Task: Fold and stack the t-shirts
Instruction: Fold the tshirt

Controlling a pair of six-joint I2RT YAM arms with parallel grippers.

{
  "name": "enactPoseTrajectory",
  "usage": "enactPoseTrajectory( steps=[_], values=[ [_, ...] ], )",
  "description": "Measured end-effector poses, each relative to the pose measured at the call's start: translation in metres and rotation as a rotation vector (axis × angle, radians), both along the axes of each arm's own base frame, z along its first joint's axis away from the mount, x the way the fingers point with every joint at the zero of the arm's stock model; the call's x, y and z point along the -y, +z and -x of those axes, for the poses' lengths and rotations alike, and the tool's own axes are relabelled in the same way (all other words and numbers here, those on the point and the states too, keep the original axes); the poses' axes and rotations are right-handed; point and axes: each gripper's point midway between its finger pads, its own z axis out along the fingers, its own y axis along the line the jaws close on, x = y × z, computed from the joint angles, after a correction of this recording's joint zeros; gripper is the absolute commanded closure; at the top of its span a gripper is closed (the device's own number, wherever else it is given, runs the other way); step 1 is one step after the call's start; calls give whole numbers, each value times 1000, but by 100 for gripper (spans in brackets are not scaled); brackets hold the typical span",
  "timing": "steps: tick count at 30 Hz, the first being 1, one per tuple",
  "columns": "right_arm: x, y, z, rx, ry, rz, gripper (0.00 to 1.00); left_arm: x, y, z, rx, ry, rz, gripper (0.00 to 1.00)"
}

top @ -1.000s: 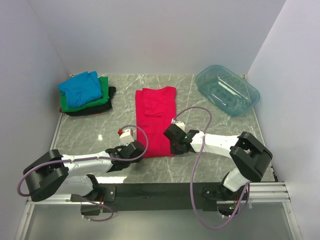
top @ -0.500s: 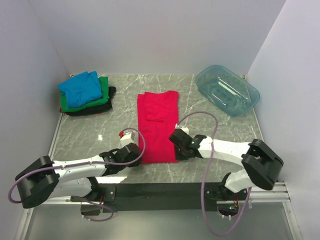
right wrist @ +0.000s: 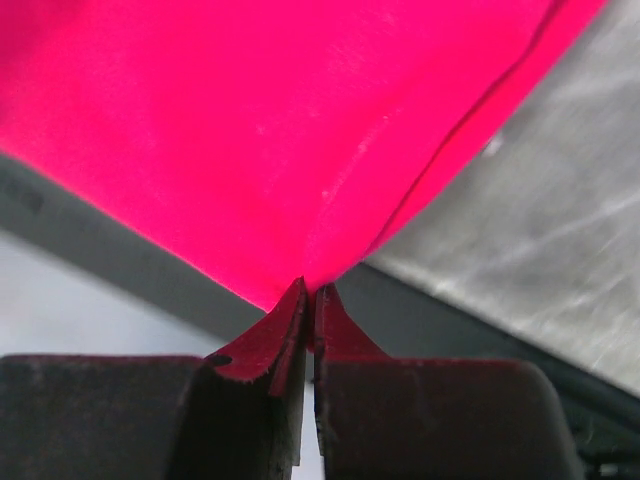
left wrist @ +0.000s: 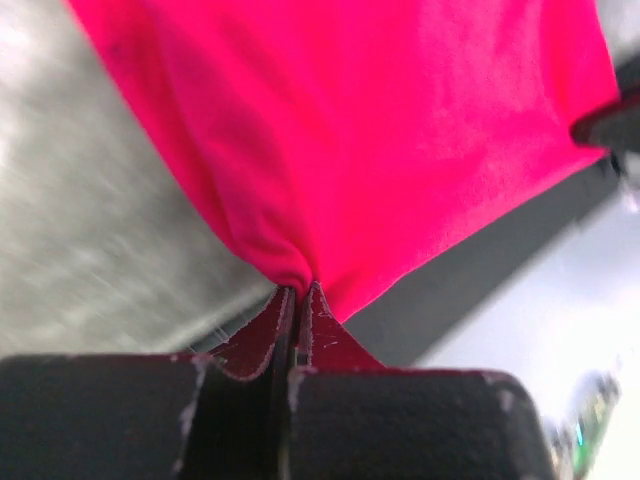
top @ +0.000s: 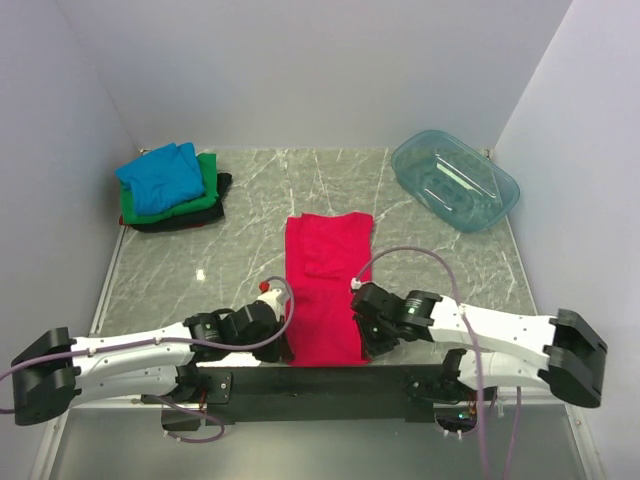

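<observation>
Left wrist view shows my left gripper (left wrist: 297, 292) pinched tight on a bunched corner of the red-pink t-shirt (left wrist: 380, 130), with the cloth fanning out ahead of the fingers. My right gripper (right wrist: 310, 292) is clamped the same way on the other near corner. From above, the shirt lies flat between and beyond both grippers. The blue tee (top: 160, 172), green tee (top: 207, 180) and black tee (top: 200, 218) sit stacked far beyond my left gripper.
</observation>
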Motion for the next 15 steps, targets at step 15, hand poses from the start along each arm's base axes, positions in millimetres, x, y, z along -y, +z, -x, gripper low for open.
enactPoseTrajectory(
  steps=[15],
  values=[
    [10,61,64,-112,173,-114,100,16,80,56,-73,-231,244,99]
  ],
)
